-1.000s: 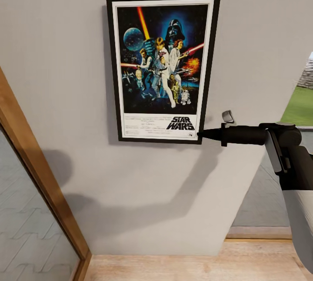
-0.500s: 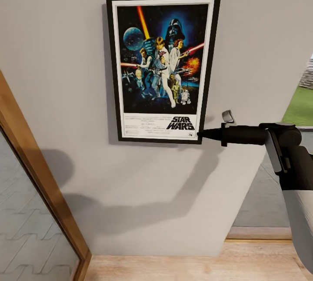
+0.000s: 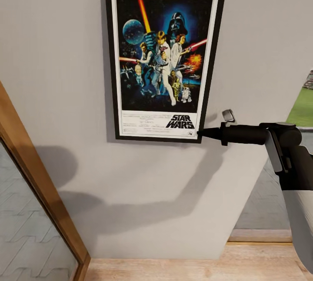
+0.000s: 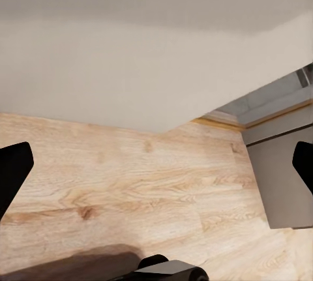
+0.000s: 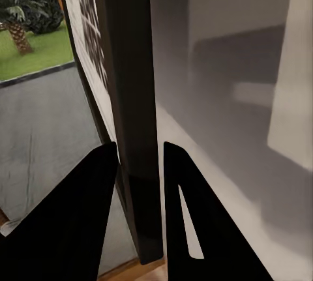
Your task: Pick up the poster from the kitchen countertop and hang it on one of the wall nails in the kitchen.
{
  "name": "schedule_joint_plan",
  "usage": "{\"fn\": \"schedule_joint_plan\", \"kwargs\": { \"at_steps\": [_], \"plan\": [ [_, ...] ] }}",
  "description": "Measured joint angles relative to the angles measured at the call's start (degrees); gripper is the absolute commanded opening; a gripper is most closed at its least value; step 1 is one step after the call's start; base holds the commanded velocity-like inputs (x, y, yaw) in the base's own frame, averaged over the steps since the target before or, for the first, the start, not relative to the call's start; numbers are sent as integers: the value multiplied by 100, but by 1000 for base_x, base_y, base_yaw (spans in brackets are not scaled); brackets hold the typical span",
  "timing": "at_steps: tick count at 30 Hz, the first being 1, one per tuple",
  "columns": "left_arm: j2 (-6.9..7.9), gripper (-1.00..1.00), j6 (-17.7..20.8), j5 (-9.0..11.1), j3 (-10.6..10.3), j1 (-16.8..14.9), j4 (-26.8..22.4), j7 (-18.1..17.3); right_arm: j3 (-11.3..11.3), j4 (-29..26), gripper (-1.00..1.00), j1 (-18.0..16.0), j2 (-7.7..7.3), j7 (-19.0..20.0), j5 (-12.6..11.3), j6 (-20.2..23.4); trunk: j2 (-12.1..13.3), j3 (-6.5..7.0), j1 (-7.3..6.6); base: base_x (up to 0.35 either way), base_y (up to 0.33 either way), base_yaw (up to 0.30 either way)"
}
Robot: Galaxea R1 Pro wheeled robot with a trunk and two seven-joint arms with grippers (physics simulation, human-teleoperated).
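The poster [image 3: 163, 61] stands upright against the pale wall [image 3: 65, 55], with a thin black frame, a white border and dark blue Star Wars artwork. My right gripper [image 3: 201, 133] reaches in from the right and is shut on the frame's lower right corner. In the right wrist view the black frame edge [image 5: 134, 131] sits pinched between both dark fingers [image 5: 78, 216]. A small grey metal piece [image 3: 228, 116] shows just above that gripper; I cannot tell what it is. My left gripper [image 4: 156, 170] hangs open over the wooden floor [image 4: 130, 183], holding nothing.
A wooden door frame with glass [image 3: 39, 185] runs down the left side. Wooden floor [image 3: 174, 268] lies below the wall. An opening onto green grass [image 3: 304, 107] is at the right. A grey cabinet [image 4: 280, 177] stands near the left gripper.
The whole picture has shifted a little. The poster now looks slightly larger, with its top edge higher. The right gripper still holds the same corner.
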Motion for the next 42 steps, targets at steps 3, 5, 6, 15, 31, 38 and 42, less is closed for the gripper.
{"fn": "schedule_joint_plan", "kwargs": {
  "at_steps": [3,5,6,15,31,38,42],
  "plan": [
    [0,100,0,0,0,0,0,0,0,0,-100,0,0,1,0,1,0,0,0,1,0,0],
    [0,100,0,0,0,0,0,0,0,0,-100,0,0,1,0,1,0,0,0,0,0,0],
    [0,100,0,0,0,0,0,0,0,0,-100,0,0,1,0,1,0,0,0,0,0,0],
    [0,100,-8,0,0,0,0,-7,-5,10,-100,-2,-1,2,141,39,1,1,1,-74,0,0],
    [0,100,-9,0,0,0,0,-9,-4,12,-100,-1,-2,3,178,26,2,0,1,-7,0,0],
    [0,100,-9,0,0,0,0,-9,-4,14,-100,-1,-2,3,175,25,2,0,1,0,0,0],
    [0,100,-8,0,0,0,0,-9,-4,14,-100,-1,-2,3,175,25,2,0,1,0,0,0]
  ]
}}
